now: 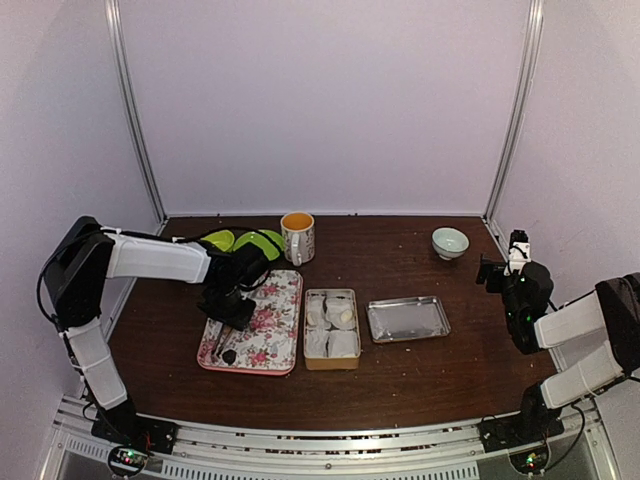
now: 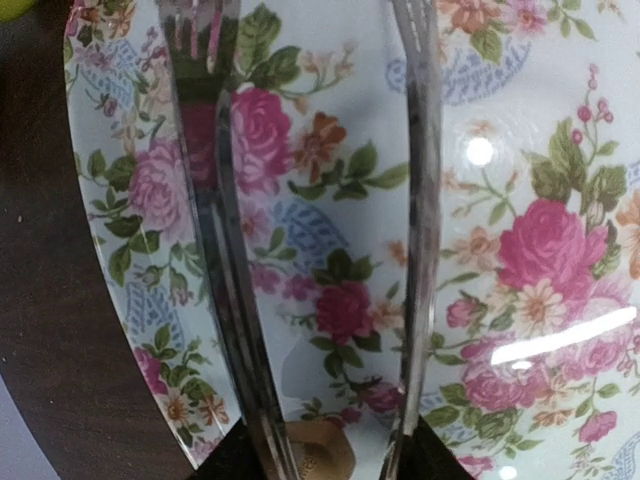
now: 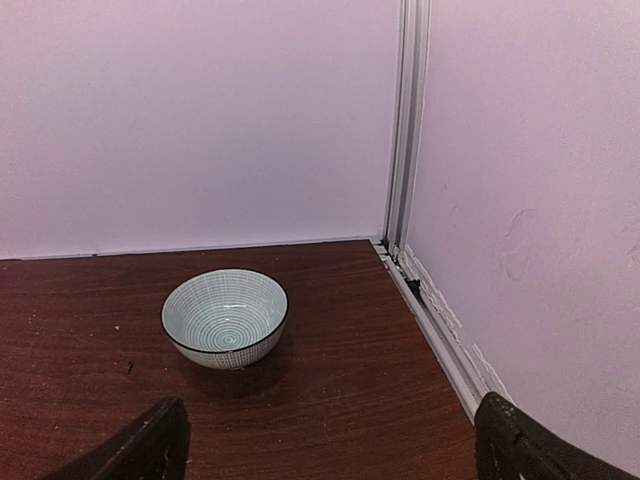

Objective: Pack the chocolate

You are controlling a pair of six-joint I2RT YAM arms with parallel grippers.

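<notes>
From above, the chocolate (image 1: 229, 357) is made out as a dark speck on the floral tray (image 1: 272, 322), apparently not yet packed in the tin (image 1: 306, 330). At the left wrist, tongs (image 2: 225, 250) are clasped by the left gripper (image 2: 325, 465), prongs apart and empty. At the right wrist, the right gripper (image 3: 330, 442) is spread wide, empty.

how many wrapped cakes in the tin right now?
4 white wrapped cakes, all in the tin, two by two: back left, back right, front left, front right. Any lying beneath them would be hidden.
</notes>
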